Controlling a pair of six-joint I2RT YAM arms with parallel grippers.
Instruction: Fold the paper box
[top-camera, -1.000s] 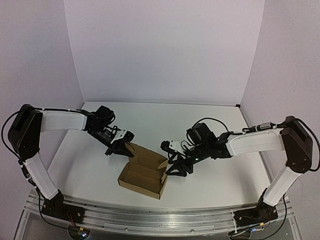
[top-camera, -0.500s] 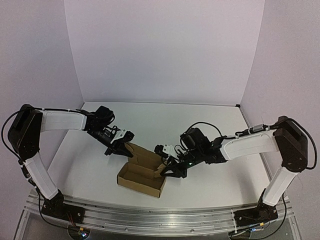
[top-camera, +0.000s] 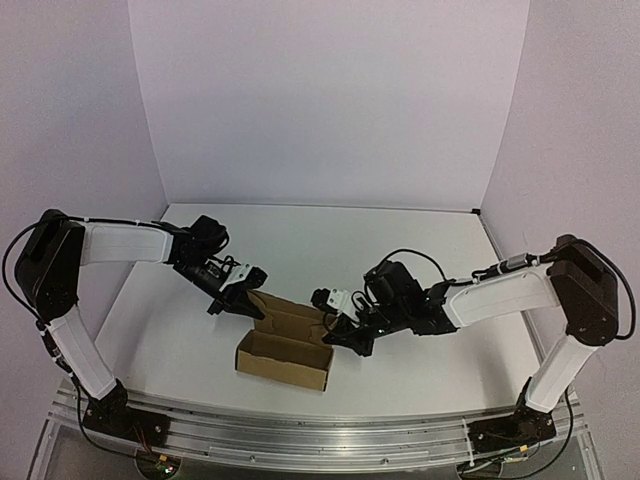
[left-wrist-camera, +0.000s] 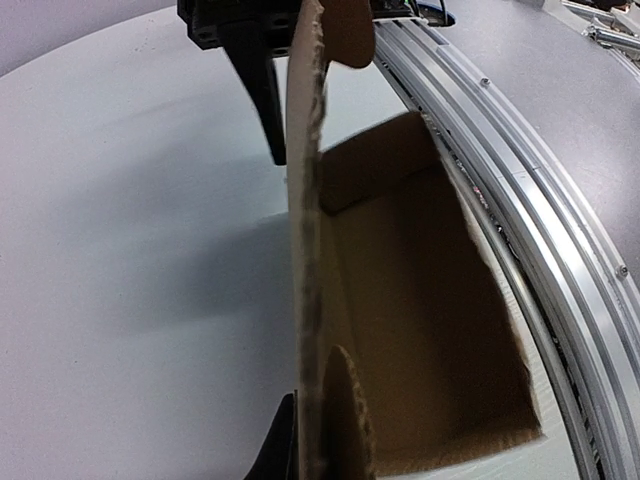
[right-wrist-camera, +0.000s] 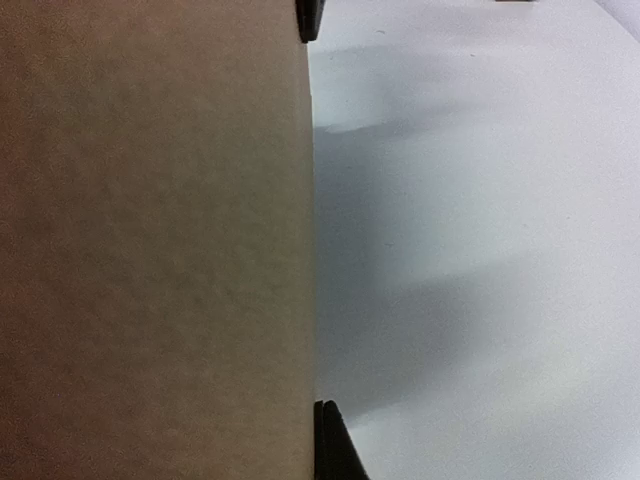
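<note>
The paper box (top-camera: 285, 352) is a brown cardboard tray, open on top, near the table's front middle. Its rear panel stands upright. My left gripper (top-camera: 248, 298) is shut on that panel's left end. In the left wrist view the panel runs edge-on beside the open box (left-wrist-camera: 420, 300). One finger (left-wrist-camera: 278, 452) shows against it and the other is hidden. My right gripper (top-camera: 338, 325) is slightly open around the panel's right end. In the right wrist view the cardboard (right-wrist-camera: 150, 250) fills the left half, with one finger (right-wrist-camera: 332, 450) flush against it.
The aluminium rail (top-camera: 300, 430) runs along the near table edge, close to the box's front, and also shows in the left wrist view (left-wrist-camera: 520, 200). White table (top-camera: 400, 250) stretches behind and to both sides, with walls at the back and sides.
My right gripper has moved left and closed in on the box's right end. The rear panel has come up from a slant to upright. The left gripper has hardly moved.
</note>
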